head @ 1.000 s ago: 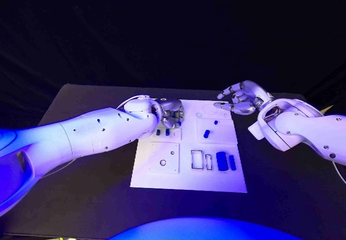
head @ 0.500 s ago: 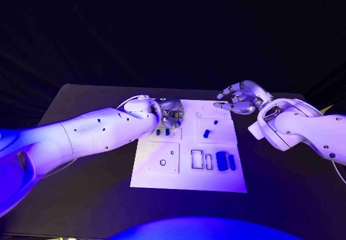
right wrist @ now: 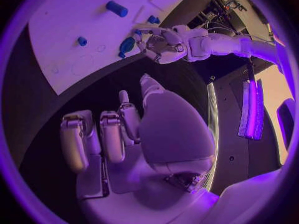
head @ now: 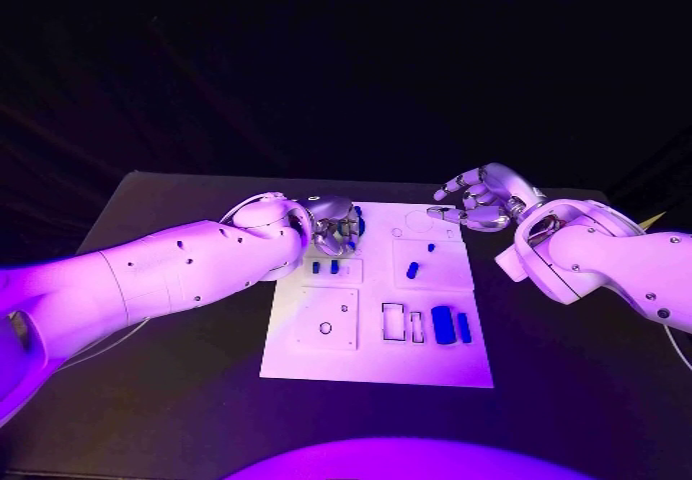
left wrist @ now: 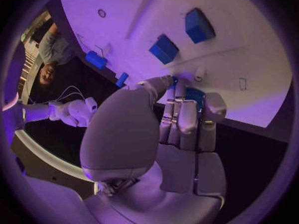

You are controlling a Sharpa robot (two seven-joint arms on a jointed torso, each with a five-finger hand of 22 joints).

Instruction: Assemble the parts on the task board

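Under my work lies a flat black table with a matte top; its far edge runs straight across the head view against a dark backdrop, and its near corners spread wide toward me. From my right wrist I see the same dark table surface. Off past its edge there stands a dark panel carrying a pale upright strip light that glows softly. From my left wrist, a thin white cable loops over the dark tabletop near the table's edge.
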